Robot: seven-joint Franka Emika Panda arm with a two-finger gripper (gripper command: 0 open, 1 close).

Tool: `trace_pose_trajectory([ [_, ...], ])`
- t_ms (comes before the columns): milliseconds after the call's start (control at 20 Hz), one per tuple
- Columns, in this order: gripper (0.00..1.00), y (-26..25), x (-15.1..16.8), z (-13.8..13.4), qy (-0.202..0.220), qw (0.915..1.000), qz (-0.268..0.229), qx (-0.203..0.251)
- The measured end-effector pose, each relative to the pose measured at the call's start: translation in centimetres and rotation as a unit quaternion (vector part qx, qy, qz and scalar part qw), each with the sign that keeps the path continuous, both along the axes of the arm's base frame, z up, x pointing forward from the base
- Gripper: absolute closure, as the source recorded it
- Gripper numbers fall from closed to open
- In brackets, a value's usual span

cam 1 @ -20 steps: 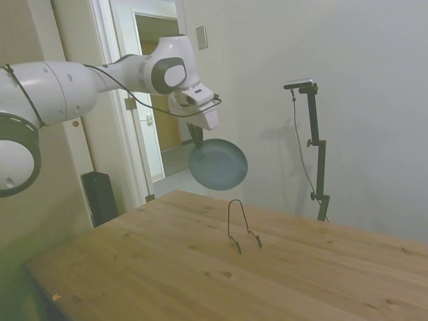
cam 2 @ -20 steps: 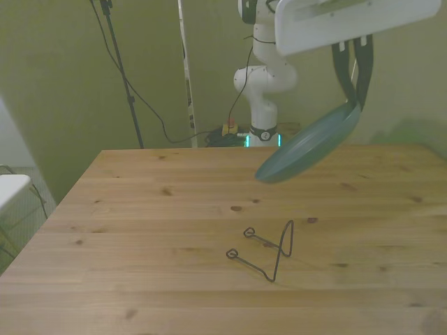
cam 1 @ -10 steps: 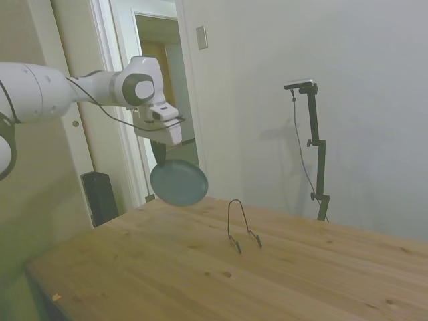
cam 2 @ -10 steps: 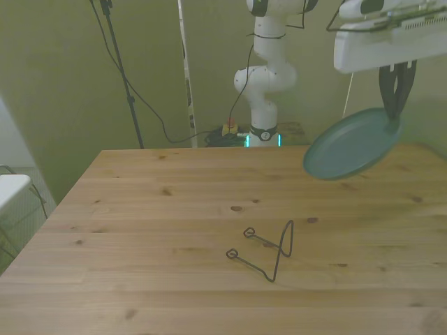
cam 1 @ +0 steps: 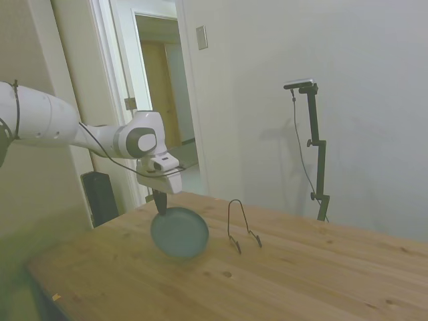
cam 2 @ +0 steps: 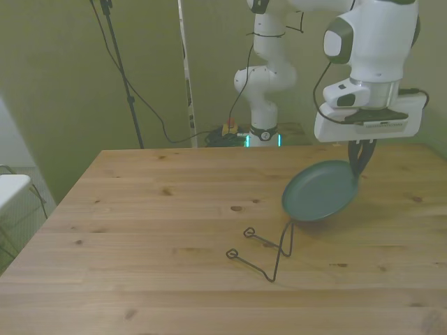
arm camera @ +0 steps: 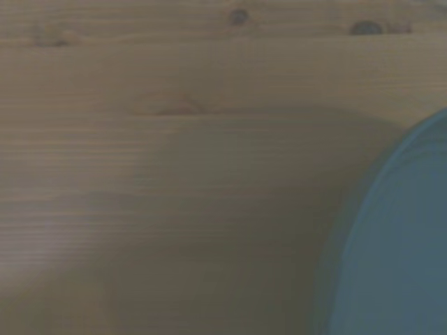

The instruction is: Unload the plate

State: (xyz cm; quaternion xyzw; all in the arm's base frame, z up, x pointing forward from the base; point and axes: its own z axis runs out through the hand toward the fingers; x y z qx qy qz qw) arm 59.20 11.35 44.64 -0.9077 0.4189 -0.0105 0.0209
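The teal plate [cam 1: 179,232] [cam 2: 320,191] hangs tilted just above the wooden table [cam 1: 301,274], its lower edge close to the boards. My gripper [cam 1: 158,202] [cam 2: 359,163] is shut on the plate's upper rim and holds it from above. In the wrist view a blurred part of the plate [arm camera: 391,244] fills one corner over the wood, with its shadow beside it. The thin dark wire stand [cam 1: 239,227] [cam 2: 269,246] stands bare on the table beside the plate, a short way off.
The table's far-left edge [cam 1: 80,247] runs close to the plate in the side view. Behind it stand a dark box [cam 1: 100,197] on the floor and an open doorway [cam 1: 164,107].
My gripper has carried the plate down from high in the air. It now hangs low over the table.
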Motion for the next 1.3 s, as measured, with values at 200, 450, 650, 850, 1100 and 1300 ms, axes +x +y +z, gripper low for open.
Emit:
trace_pose_trajectory([
  [200, 1.00, -0.2, 0.0, -2.4, 0.003, 0.9999, -0.005, -0.012],
  [450, 1.00, -0.7, 1.0, -5.5, 0.009, 0.9995, -0.012, -0.029],
  [650, 0.00, -0.7, 1.3, -6.3, 0.008, 0.9994, -0.010, -0.033],
  [850, 0.00, -0.7, 1.5, -6.0, 0.005, 0.9994, -0.010, -0.033],
  [1100, 0.00, -0.8, 1.5, -5.9, 0.004, 0.9994, -0.011, -0.033],
  [1300, 0.00, -0.8, 1.5, -5.8, 0.004, 0.9994, -0.011, -0.033],
])
